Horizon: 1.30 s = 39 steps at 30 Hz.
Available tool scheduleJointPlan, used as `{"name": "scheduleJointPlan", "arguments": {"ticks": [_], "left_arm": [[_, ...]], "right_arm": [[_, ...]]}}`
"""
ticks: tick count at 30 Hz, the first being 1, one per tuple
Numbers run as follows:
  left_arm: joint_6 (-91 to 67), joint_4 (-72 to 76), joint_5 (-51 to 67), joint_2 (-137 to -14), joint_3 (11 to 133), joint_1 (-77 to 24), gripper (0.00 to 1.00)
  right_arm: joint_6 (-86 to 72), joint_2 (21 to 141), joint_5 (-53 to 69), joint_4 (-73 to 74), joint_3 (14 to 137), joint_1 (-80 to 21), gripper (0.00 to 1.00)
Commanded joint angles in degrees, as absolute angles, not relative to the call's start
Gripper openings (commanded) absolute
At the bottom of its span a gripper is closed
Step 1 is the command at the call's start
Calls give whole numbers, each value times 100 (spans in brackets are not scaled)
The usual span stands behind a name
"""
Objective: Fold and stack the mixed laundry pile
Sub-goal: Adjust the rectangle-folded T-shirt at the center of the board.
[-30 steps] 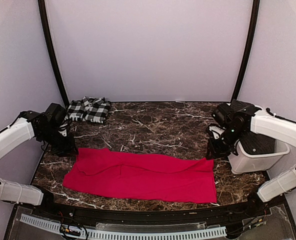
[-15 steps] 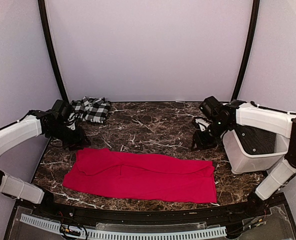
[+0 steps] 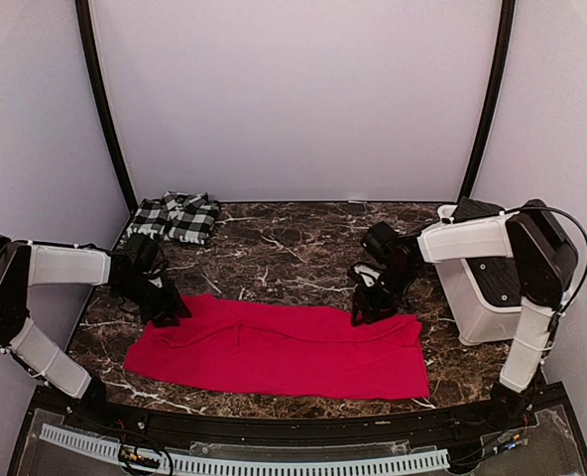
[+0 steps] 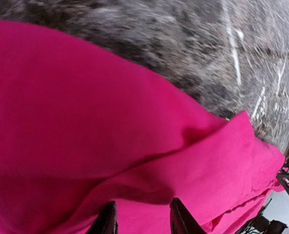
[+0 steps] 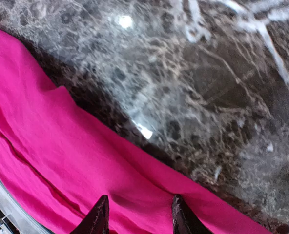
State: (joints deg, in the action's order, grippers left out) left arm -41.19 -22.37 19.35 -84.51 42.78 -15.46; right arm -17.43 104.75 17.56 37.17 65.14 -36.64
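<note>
A plain red garment (image 3: 284, 347) lies spread flat and wide across the near half of the marble table. A black-and-white checked garment (image 3: 177, 216) sits folded at the back left corner. My left gripper (image 3: 165, 309) is low over the red garment's far left edge. In the left wrist view that gripper (image 4: 143, 222) is open, with red cloth (image 4: 110, 122) under the tips. My right gripper (image 3: 365, 311) is down at the red garment's far edge, right of centre. Its wrist view shows this gripper (image 5: 140, 219) open, both tips over the red hem (image 5: 86, 161).
A white plastic bin (image 3: 492, 307) stands at the right side of the table, close behind the right arm. Dark marble table (image 3: 293, 253) shows between the two garments. Black frame posts rise at the back left and back right.
Both arms have swung inward and lowered onto the red garment's far edge. The right one came left from beside the bin. The red garment has barely moved.
</note>
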Motion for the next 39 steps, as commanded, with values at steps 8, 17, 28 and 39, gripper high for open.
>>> {"name": "scheduleJointPlan", "arguments": {"ticks": [8, 17, 28, 39], "left_arm": [[-4192, -2016, 1669, -8674, 4442, -181, 36], [-3144, -3020, 1139, -7801, 5261, -183, 46], [-4336, -3271, 736, -7234, 4394, -185, 48], [-4536, -3508, 470, -6881, 4221, -178, 57]], "right_arm": [[-1074, 11178, 1642, 3785, 8160, -3685, 45], [-160, 9502, 390, 4468, 7579, -3326, 57], [247, 9140, -119, 4729, 6684, -3438, 57], [391, 9800, -253, 4614, 6709, -3680, 56]]}}
